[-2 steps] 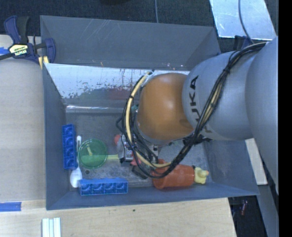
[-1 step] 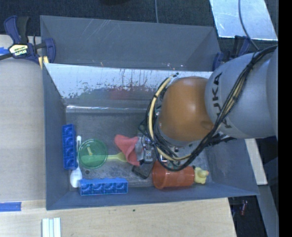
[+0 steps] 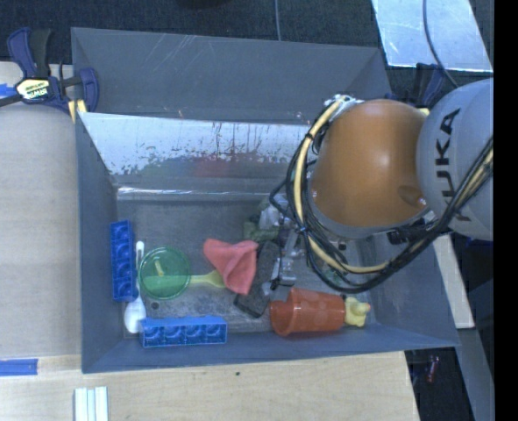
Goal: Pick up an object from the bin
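Grey metal bin (image 3: 96, 235), contents:
- Claw (image 3: 274, 274): low, frame centre-right. Open/closed: cannot tell.
- Pink crumpled soft piece (image 3: 232, 263): just left of claw.
- Orange plastic cup (image 3: 307, 314): on its side, below-right of claw.
- Green round plastic dish (image 3: 164, 273): further left.
- Blue studded brick (image 3: 123, 260): upright at lower left.
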